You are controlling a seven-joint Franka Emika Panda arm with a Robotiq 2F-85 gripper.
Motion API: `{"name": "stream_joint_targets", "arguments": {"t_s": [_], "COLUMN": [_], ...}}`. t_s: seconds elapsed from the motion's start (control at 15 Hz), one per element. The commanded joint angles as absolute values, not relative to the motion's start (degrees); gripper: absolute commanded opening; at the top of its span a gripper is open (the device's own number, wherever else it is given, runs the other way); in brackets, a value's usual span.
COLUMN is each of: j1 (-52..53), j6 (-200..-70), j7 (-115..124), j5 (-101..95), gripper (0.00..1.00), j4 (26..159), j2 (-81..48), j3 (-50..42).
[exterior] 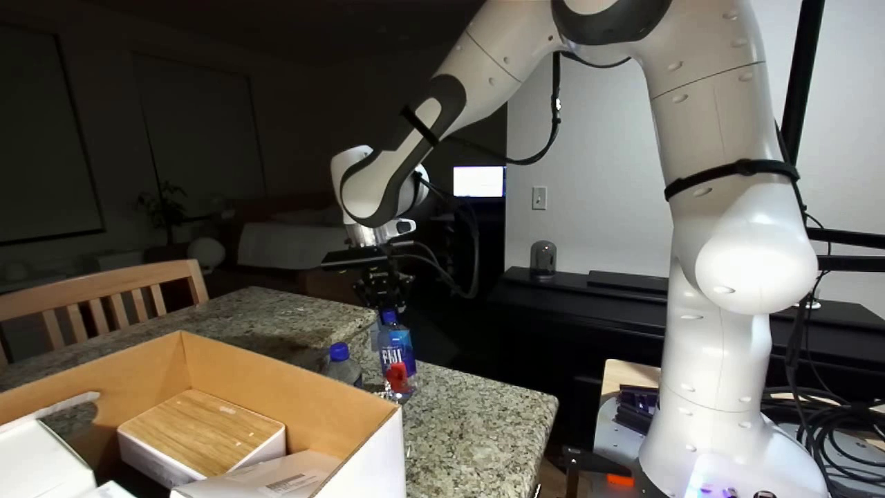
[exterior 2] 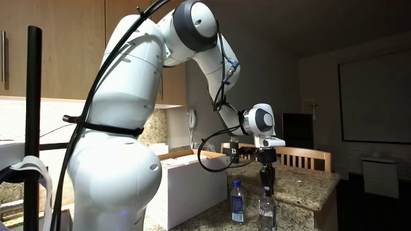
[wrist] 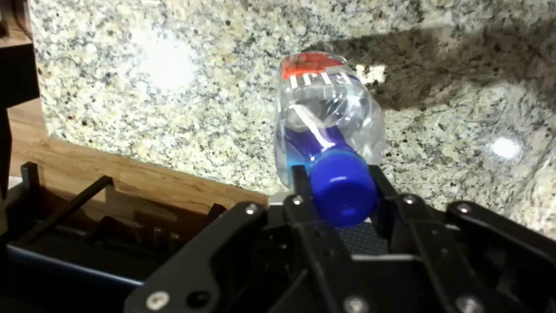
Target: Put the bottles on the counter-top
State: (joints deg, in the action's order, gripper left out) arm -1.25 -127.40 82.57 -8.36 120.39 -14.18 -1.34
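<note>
A clear water bottle point(exterior: 397, 360) with a blue cap and blue label stands upright below my gripper point(exterior: 384, 304). In the wrist view, my gripper's fingers point(wrist: 338, 171) are closed on both sides of the blue cap of this bottle point(wrist: 330, 108). The same bottle point(exterior 2: 267, 213) shows in an exterior view, its base cut off by the frame. Its base touches the granite. A second bottle point(exterior 2: 237, 205) stands beside the box; its lower part is hidden in an exterior view point(exterior: 342, 366). The speckled granite counter-top point(exterior: 477, 429) has a raised slab point(exterior 2: 298, 189) behind the bottles.
A large cardboard box point(exterior 2: 199, 186), white outside and brown inside, stands close to the second bottle and holds several packages. A dark bottle point(exterior 2: 234, 150) stands on the raised slab. Wooden chairs point(exterior: 110, 290) are behind it. A black piece of furniture point(exterior: 581, 304) stands beyond the counter.
</note>
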Motion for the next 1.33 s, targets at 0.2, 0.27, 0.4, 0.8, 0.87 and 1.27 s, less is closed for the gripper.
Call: {"name": "stream_joint_targets", "arguments": {"t_s": [0.2,0.27,0.4,0.8,0.87,1.27], "j1": [-0.8,-0.6,-0.3,1.1,1.4,1.9], "j6": [-126.7,-126.7,-126.0,-121.6,-120.3,-105.3], "j7": [80.6,80.7,81.0,82.8,83.2,75.7], "j5": [-1.9,-1.9,-2.4,-4.8,-5.3,-7.7], "gripper": [0.66,0.72,0.85,1.00,1.00,1.00], "j4": [115.3,115.1,114.4,115.0,115.6,122.1], "j2": [-17.8,-17.6,-17.2,-10.5,-8.5,5.4], "j3": [-3.5,-3.5,-3.7,-4.4,-4.4,-1.4]}}
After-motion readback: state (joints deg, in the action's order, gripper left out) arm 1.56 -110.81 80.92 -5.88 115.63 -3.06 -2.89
